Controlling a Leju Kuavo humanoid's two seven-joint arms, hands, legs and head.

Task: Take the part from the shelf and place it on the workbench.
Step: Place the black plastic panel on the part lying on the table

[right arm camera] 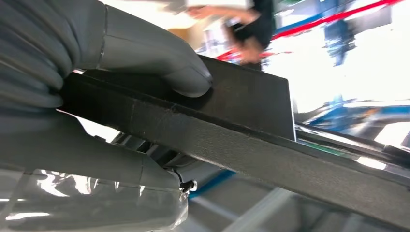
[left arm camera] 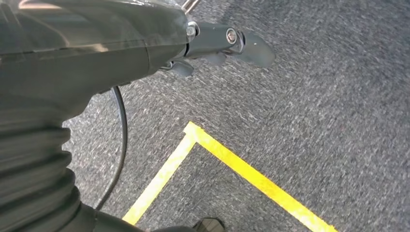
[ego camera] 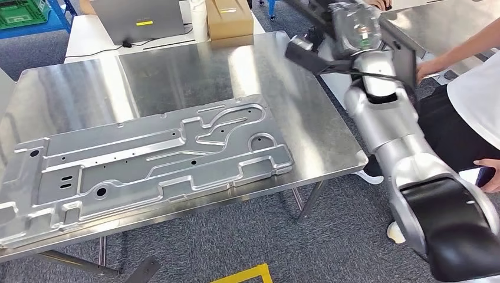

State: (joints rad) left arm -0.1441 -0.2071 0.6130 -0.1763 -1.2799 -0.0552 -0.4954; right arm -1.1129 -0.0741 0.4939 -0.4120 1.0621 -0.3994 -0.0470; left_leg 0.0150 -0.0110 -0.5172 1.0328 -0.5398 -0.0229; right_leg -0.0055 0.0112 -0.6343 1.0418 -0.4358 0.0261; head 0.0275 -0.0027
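Note:
My right hand (ego camera: 352,26) is raised beyond the workbench's (ego camera: 177,71) far right corner and grips a black angled part (ego camera: 306,59). In the right wrist view its thumb (right arm camera: 159,58) presses on the flat top of the part (right arm camera: 241,130), a long black bar with a plate. A person's hand (ego camera: 427,68) touches the part's far right end. My left hand (left arm camera: 227,43) hangs over grey carpet with its fingers apart and nothing in it.
A large stamped metal panel (ego camera: 147,159) covers the workbench's near half. A laptop (ego camera: 138,20) and a cardboard box (ego camera: 230,17) sit on a white table behind. The person stands at the right, holding a phone (ego camera: 483,175). Yellow tape (left arm camera: 241,166) marks the floor.

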